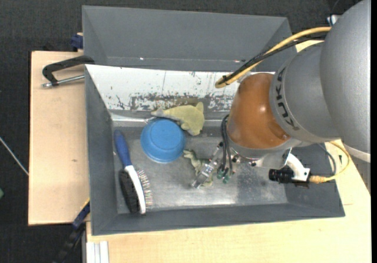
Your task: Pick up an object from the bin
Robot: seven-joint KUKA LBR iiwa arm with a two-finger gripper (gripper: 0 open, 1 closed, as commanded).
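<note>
My gripper (207,175) reaches down to the bin floor right of the middle, below the arm's orange cover. A small olive-green piece (192,159) lies right against its left side; whether the gripper touches it I cannot tell. A round blue bowl (162,140) stands to the left of that, mouth up. Behind the bowl, a pale yellow-green soft thing (187,116) rests against the back wall.
A brush with a blue handle and a black-and-white bristle head (131,178) lies along the bin's left wall. The arm and its cables cover the right part of the bin.
</note>
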